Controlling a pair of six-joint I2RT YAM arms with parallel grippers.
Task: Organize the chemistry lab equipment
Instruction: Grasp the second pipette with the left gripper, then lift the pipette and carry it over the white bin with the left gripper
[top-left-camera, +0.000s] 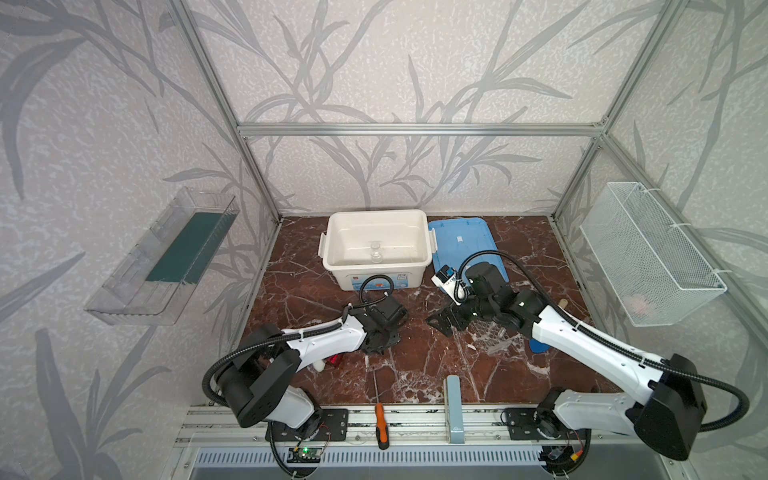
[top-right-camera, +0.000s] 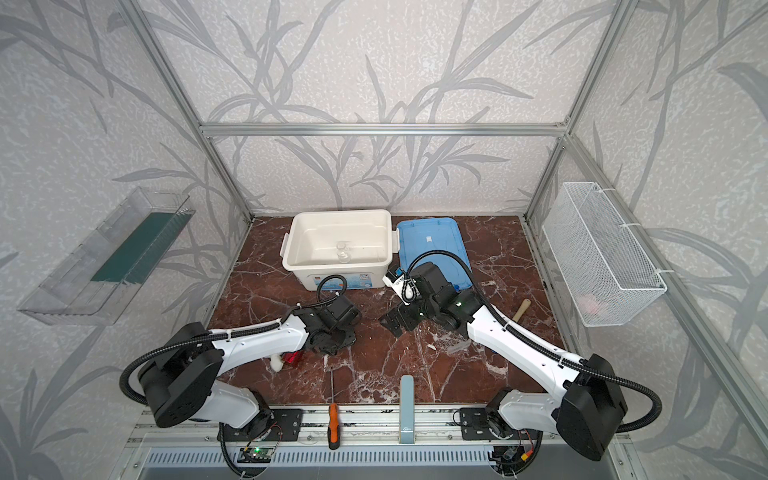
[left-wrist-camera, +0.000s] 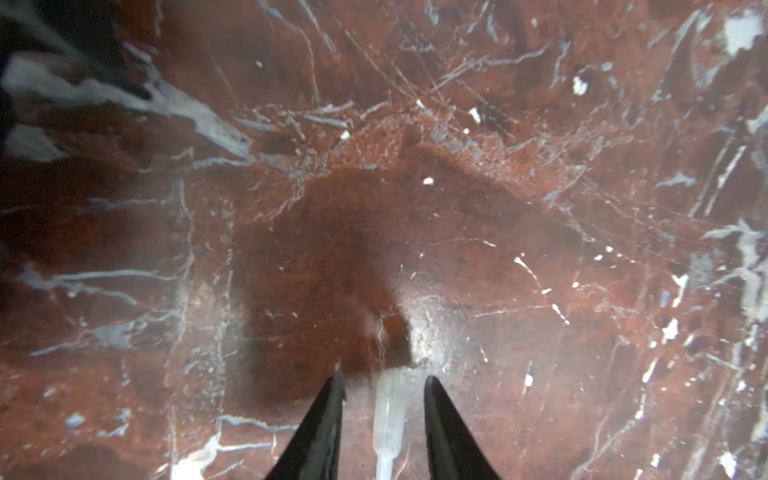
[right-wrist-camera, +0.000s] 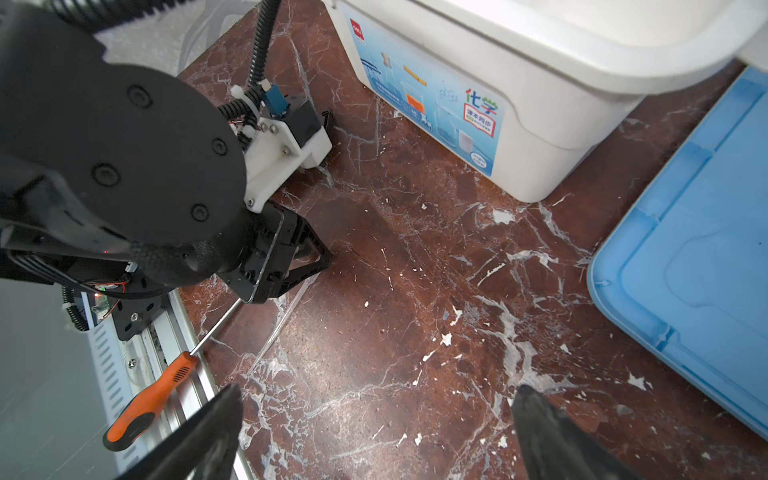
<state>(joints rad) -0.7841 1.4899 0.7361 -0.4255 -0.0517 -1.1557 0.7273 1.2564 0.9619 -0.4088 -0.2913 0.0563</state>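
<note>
The left pincer (left-wrist-camera: 384, 378) straddles a thin clear dropper (left-wrist-camera: 389, 411) on the bench (left-wrist-camera: 540, 208), left of centre, jaws part-open either side, seemingly to pinch it. The right pincer (right-wrist-camera: 378, 392) hangs wide open, empty

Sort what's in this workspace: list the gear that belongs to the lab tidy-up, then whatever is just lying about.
Belongs to the job:
- dropper, between the left gripper's open jaws
- small glass jar, inside the white bin
- clear tube rack, partly hidden

Just lying about:
- red spray bottle
- orange-handled screwdriver
</note>
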